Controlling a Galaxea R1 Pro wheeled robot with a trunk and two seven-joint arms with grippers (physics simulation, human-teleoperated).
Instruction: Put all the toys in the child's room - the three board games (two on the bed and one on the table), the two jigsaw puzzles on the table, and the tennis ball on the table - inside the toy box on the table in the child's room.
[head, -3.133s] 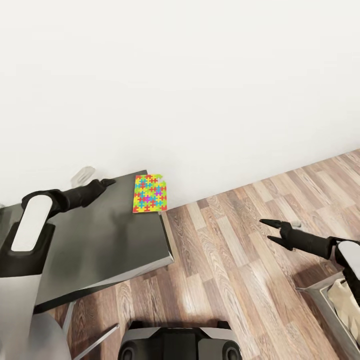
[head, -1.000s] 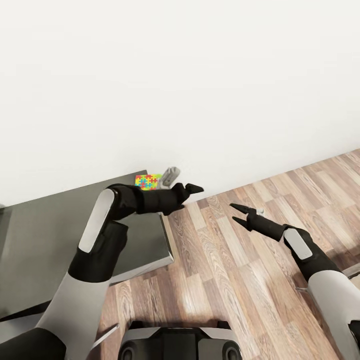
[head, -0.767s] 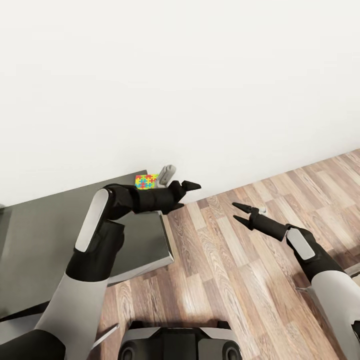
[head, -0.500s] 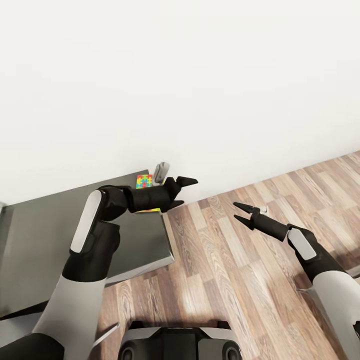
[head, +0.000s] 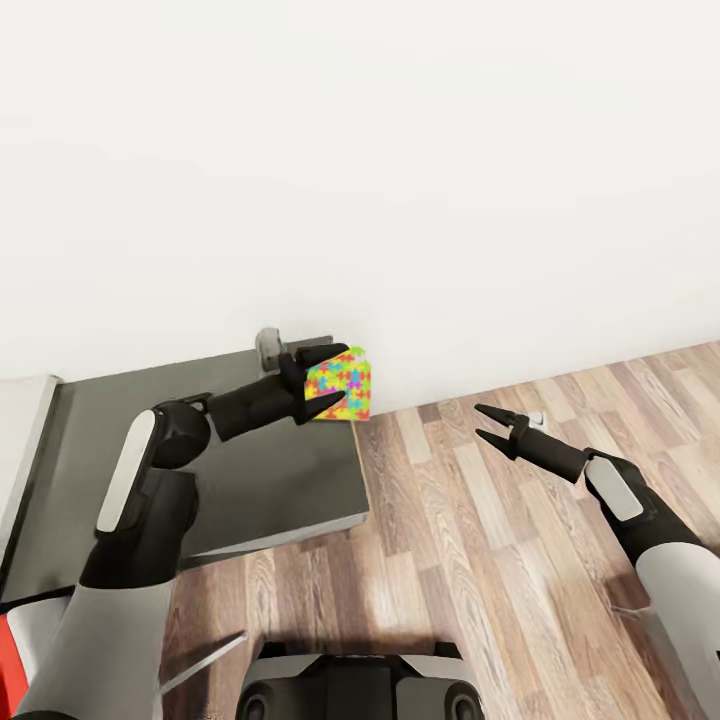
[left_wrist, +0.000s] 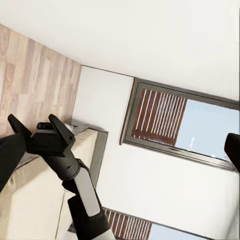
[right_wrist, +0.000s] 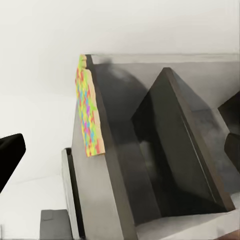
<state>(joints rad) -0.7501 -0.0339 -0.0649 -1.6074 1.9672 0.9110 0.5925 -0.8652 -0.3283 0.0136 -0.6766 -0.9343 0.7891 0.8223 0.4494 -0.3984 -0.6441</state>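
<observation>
One multicoloured jigsaw puzzle (head: 356, 378) lies flat on the far right corner of the dark grey table (head: 270, 470) and overhangs its edge a little. The right wrist view catches the same puzzle (right_wrist: 89, 117) edge-on along the tabletop (right_wrist: 120, 150). My left gripper (head: 345, 372) hovers open at that corner, its two black fingers spread to either side of the sheet; whether they touch it I cannot tell. My right gripper (head: 480, 421) is open and holds nothing, out over the wood floor right of the table; the left wrist view shows this gripper (left_wrist: 31, 120) too.
A white wall runs close behind the table. A pale grey slab (head: 22, 450) sits at the table's left end, and something red (head: 8, 670) shows at the lower left corner. Wood-plank floor (head: 470, 560) spreads to the right. A window (left_wrist: 175, 125) appears in the left wrist view.
The whole view has shifted, so the camera moved. Against the table, my left gripper drew back from beyond the corner to over the puzzle. The right arm has barely moved.
</observation>
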